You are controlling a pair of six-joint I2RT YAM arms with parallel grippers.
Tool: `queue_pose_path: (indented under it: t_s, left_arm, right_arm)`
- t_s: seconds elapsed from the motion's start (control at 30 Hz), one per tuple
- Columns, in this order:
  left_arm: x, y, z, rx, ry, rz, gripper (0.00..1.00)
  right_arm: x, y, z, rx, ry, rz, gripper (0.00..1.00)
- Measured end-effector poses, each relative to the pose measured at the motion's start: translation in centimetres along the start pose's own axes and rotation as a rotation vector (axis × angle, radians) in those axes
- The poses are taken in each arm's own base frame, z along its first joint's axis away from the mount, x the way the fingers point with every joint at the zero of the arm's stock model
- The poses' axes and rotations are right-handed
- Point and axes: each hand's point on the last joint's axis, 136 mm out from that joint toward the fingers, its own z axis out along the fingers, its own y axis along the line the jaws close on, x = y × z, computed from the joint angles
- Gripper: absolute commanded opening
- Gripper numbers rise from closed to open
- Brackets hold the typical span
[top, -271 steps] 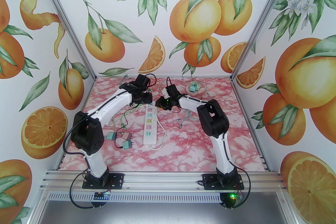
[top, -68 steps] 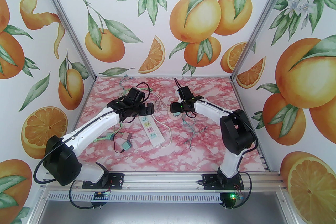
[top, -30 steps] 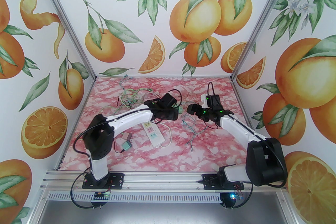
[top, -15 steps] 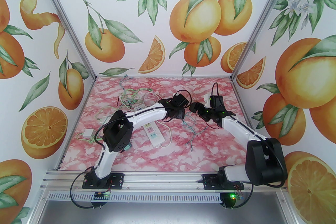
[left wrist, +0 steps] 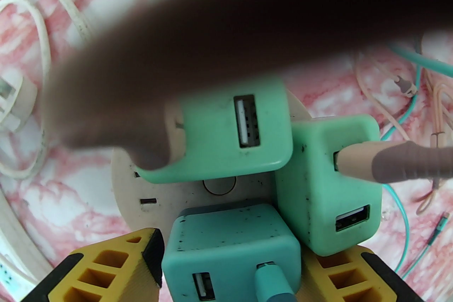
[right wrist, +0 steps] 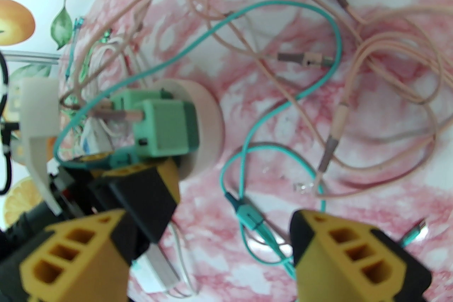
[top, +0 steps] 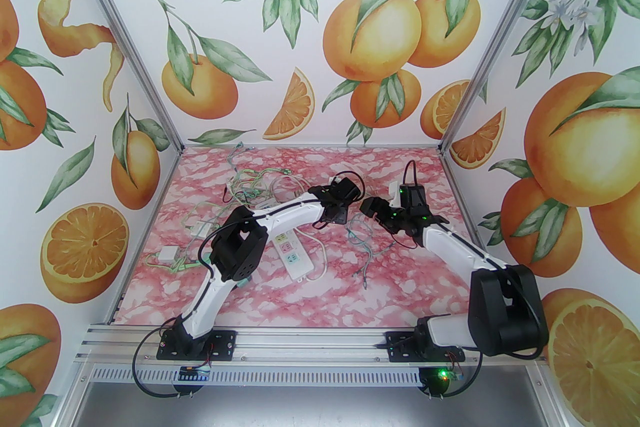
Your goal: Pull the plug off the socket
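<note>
Left wrist view is showing the round white socket [left wrist: 127,173] lying flat on the pink bench [left wrist: 70,208], with three plugs sticking up out of it. The teal plug [left wrist: 226,233] is sitting nearest the camera, right between the two yellow fingers [left wrist: 106,268] of the left tool [left wrist: 251,240]. The fingers are spread wide, one just beside each side of this plug. I cannot tell if they are squeezing it or only sitting next to it. A teal cable [left wrist: 272,279] is going into the plug's top. The back mint plug [left wrist: 230,130] and the right mint plug [left wrist: 329,183] are standing behind it, and a pink cable [left wrist: 389,162] is pushed into the right one. A dark blurry thing is crossing the top of this view.

In the right wrist view, the right tool [right wrist: 208,217] is hanging wide open over loose cables [right wrist: 332,137] and is holding nothing. The socket is lying ahead of it and to its left, apart from its fingers.

In the top view, both tools are sitting close together near the middle of the bench, and a white power strip [top: 292,257] is lying nearer the arm bases.
</note>
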Motion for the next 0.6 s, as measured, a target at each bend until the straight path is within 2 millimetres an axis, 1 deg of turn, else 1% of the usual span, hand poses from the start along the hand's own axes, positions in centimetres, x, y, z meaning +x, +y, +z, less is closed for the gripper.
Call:
queue_pose_path:
  t_s: [0.2, 0.43, 0.5, 0.6]
  left_arm:
    - [-0.2, 0.1, 0.0, -0.001, -0.003, 0.021, 0.37]
    - [-0.3, 0.2, 0.1, 0.001, -0.003, 0.046, 0.36]
    - [-0.2, 0.2, 0.1, 0.006, -0.006, 0.055, 0.34]
    - [0.1, 0.4, -0.1, 0.021, -0.016, 0.066, 0.34]
  right_arm:
    - [0.4, 0.1, 0.1, -0.005, 0.011, 0.0, 0.76]
    - [0.9, 0.6, 0.3, -0.012, 0.025, -0.014, 0.76]
    - [1.1, 0.8, 0.4, -0.015, 0.03, -0.02, 0.76]
    - [1.6, 1.2, 0.6, -0.02, 0.041, -0.03, 0.76]
